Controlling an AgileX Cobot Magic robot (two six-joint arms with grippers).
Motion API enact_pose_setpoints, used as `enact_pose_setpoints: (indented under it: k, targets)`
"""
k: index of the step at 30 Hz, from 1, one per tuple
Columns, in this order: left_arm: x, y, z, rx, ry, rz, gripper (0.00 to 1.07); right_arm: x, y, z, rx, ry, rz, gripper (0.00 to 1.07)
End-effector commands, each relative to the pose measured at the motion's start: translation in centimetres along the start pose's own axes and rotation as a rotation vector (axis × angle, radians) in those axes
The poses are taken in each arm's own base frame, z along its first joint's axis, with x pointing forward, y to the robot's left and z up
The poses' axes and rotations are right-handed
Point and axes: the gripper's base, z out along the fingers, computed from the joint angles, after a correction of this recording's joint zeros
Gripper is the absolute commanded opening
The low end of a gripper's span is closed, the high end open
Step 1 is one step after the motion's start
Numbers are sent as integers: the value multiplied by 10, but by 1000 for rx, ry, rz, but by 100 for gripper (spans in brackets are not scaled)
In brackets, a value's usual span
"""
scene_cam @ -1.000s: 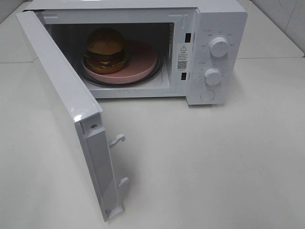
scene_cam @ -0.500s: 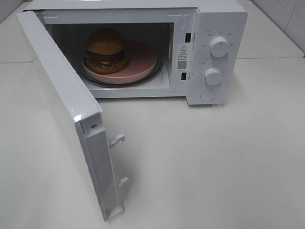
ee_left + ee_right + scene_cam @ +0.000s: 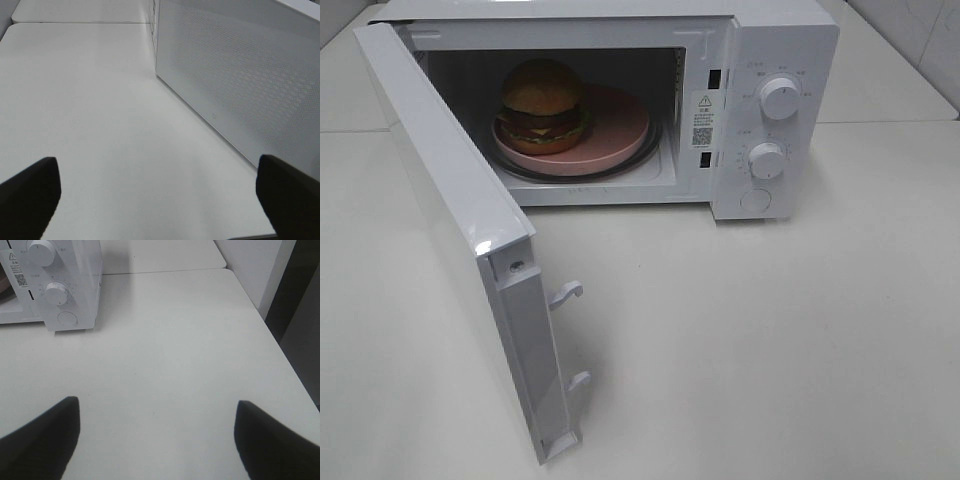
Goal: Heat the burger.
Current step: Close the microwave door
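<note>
With the microwave (image 3: pixel 785 40) door (image 3: pixel 440 190) standing wide over the tabletop (image 3: pixel 770 330) and bare surface to its right, the burger (image 3: pixel 542 103) sits on a pink plate (image 3: pixel 620 125) inside, while the left pincer (image 3: pixel 159 172) and right pincer (image 3: pixel 157 410) gape apart, holding nothing.

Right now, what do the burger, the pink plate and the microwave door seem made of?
Burger: possibly a plastic replica, cannot confirm; the bun is smooth and evenly coloured.
Pink plate: matte plastic or ceramic, uncertain; no glare.
Microwave door: glossy white plastic or painted metal, with a dotted perforated screen in the left wrist view.
</note>
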Motion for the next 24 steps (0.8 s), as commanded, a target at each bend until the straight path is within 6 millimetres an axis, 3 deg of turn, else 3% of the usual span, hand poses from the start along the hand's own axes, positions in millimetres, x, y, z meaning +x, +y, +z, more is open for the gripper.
enact_pose_setpoints:
  k: [1,24]
  targets:
    - [0,0,-1,1,-25,0,98,2,-1,-4,5,-41,-1,76]
    - [0,0,-1,1,-25,0,98,2,-1,-4,5,-41,-1,76]
